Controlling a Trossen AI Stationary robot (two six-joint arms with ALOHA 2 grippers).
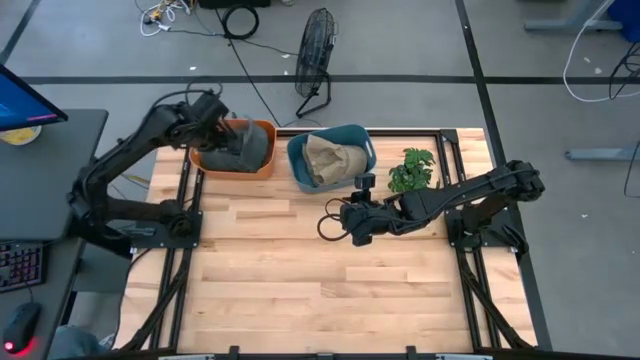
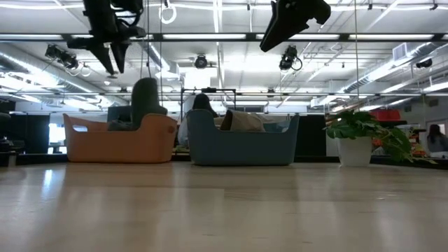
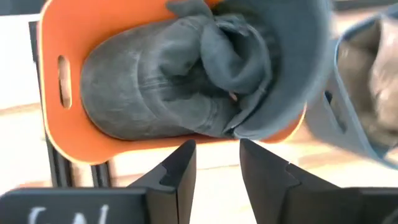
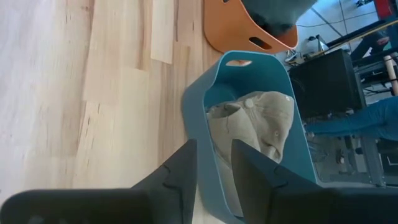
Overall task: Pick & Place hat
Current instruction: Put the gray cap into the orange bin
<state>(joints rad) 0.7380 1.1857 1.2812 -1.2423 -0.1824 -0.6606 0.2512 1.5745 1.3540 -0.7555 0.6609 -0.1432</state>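
A grey hat (image 3: 155,81) lies crumpled in the orange basket (image 3: 50,74) at the table's far left, with its brim standing up above the rim (image 2: 145,98). My left gripper (image 3: 217,165) hovers open above that basket (image 1: 262,170), close to the hat, as the low view (image 2: 112,63) shows. A beige hat (image 4: 261,118) lies in the blue basket (image 1: 300,172) beside it. My right gripper (image 1: 332,222) hangs open over the table's middle, on the near side of the blue basket (image 4: 193,106).
A potted plant (image 1: 412,170) stands to the right of the blue basket (image 2: 241,147), close to my right arm. The two baskets sit side by side along the far edge. Bare wooden tabletop (image 1: 300,290) stretches across the near half.
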